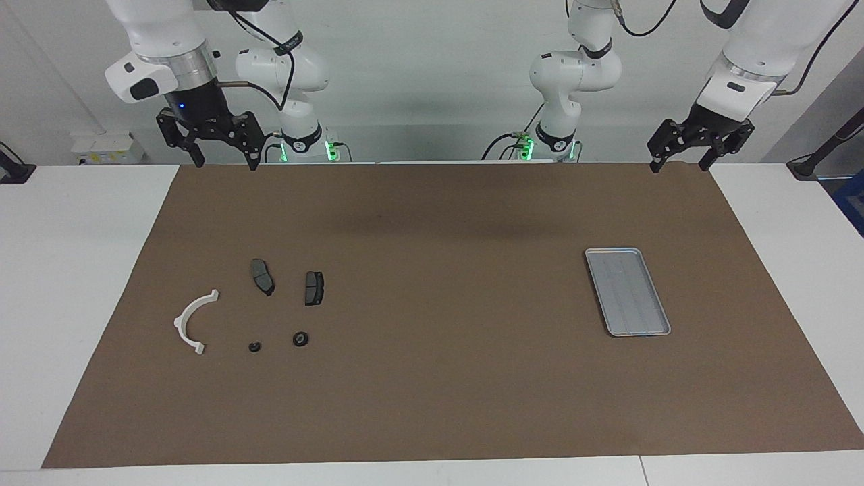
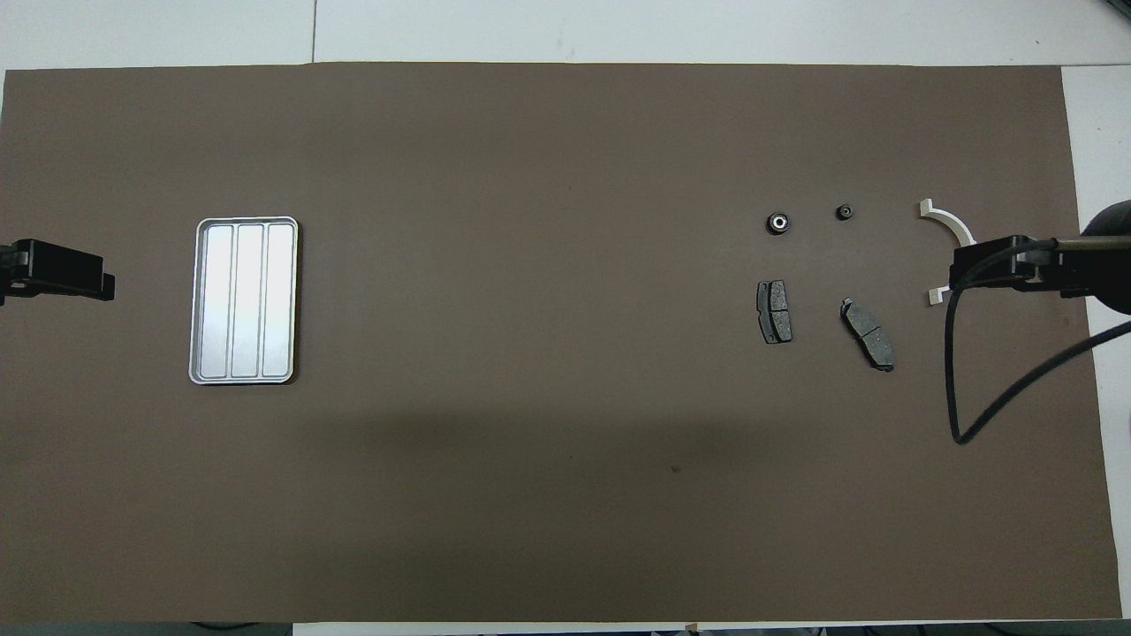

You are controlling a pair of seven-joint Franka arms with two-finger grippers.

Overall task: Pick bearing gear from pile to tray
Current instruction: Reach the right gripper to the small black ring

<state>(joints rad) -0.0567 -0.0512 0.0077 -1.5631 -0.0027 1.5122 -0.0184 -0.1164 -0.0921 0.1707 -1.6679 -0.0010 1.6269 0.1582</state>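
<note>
Overhead view shows the bearing gear [image 2: 778,223], a small black round piece with a pale centre, lying on the brown mat [image 2: 548,495] toward the right arm's end, beside a smaller black round piece [image 2: 845,212], a white half-ring [image 2: 952,226] and two dark grey brake-pad plates [image 2: 774,312]. The silver ridged tray [image 2: 244,300] sits toward the left arm's end. Both arms are raised: right gripper [image 1: 219,154] and left gripper [image 1: 682,158] hang over the mat's right and left ends, jaws spread, holding nothing.

White wall [image 1: 418,81], brown mat [image 1: 432,391], white table [image 1: 67,270]
</note>
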